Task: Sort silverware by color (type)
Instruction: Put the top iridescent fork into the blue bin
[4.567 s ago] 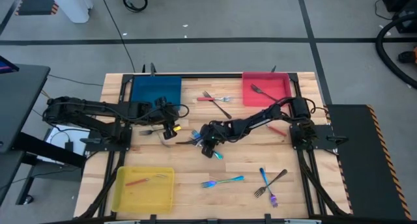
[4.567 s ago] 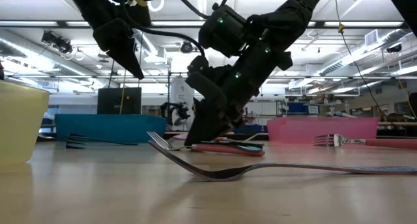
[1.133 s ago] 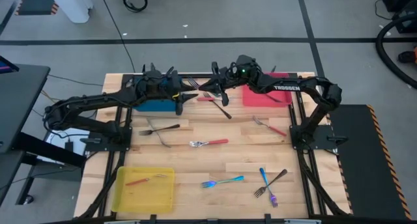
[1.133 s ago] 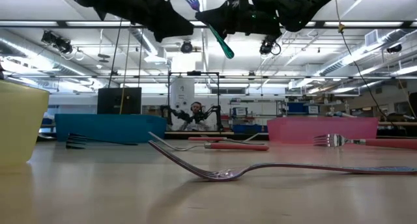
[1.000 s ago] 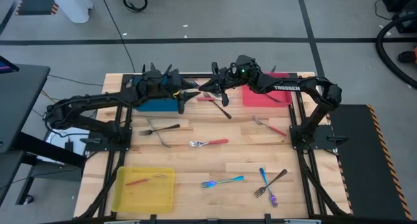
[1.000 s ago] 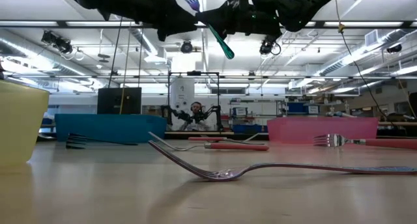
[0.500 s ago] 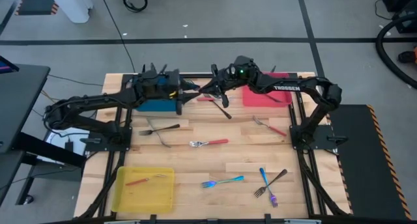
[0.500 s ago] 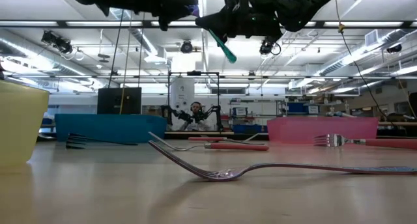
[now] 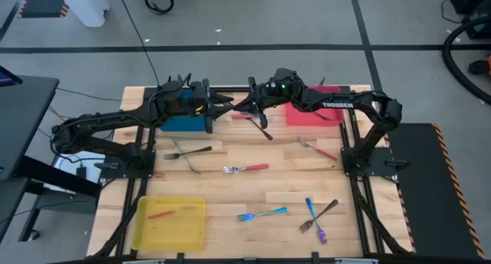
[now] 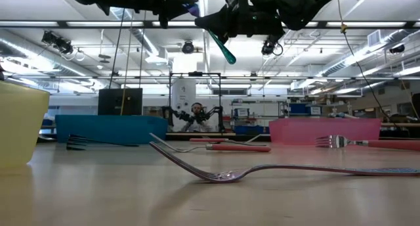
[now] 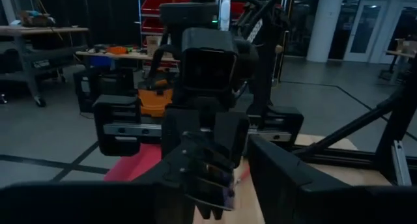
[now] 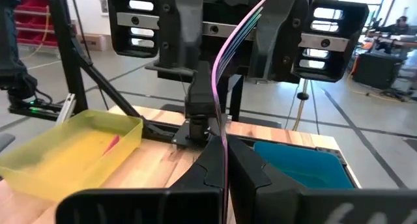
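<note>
High over the far edge of the wooden table (image 9: 230,195), the right gripper (image 9: 245,107) clenches one slim iridescent fork (image 12: 225,68), tines raised between the left gripper's (image 9: 221,104) parted fingers. Three flat trays show: blue (image 9: 173,124), red (image 9: 303,114), yellow (image 9: 170,222). Below lie three red-handled forks (image 9: 245,169), one teal fork (image 9: 262,214).

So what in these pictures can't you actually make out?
- Whether the left gripper already grips the iridescent fork: the high view is too small, the low view cuts both arms at its top edge, and the wrist views are crowded with dark parts.
- The blue tray's contents: the left arm covers it in the high view; its wall hides them in the low view.
- The red tray's near part, under the right arm.
</note>
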Robot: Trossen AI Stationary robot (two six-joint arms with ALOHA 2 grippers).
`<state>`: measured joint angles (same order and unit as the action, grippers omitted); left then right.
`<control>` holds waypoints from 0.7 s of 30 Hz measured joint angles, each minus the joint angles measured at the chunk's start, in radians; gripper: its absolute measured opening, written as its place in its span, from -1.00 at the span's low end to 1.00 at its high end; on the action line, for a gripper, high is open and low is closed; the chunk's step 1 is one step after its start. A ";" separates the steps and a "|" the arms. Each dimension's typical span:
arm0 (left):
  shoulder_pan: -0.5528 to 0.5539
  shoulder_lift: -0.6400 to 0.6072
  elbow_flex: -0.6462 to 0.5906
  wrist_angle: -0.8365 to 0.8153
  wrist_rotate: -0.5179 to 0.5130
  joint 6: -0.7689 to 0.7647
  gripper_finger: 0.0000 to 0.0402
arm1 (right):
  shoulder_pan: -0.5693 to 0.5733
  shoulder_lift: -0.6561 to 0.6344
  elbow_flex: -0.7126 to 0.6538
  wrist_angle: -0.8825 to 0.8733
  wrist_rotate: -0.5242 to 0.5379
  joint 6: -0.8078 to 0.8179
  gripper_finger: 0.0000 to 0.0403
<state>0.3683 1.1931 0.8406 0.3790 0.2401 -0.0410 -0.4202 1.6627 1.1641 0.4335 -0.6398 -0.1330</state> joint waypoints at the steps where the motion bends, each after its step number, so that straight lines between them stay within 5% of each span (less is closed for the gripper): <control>1: 0.000 0.000 0.000 0.000 0.000 0.000 -0.43 | 0.000 0.000 0.000 0.000 0.001 0.001 -0.96; 9: -0.001 0.000 0.000 -0.006 0.025 -0.020 -0.94 | 0.000 0.000 0.000 0.001 -0.011 -0.021 -0.95; 21: 0.002 0.001 0.000 -0.011 -0.011 0.030 -0.96 | 0.000 0.000 0.000 0.006 0.067 0.014 -0.62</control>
<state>0.3702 1.1938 0.8406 0.3677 0.2296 -0.0111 -0.4199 1.6630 1.1637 0.4393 -0.5726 -0.1192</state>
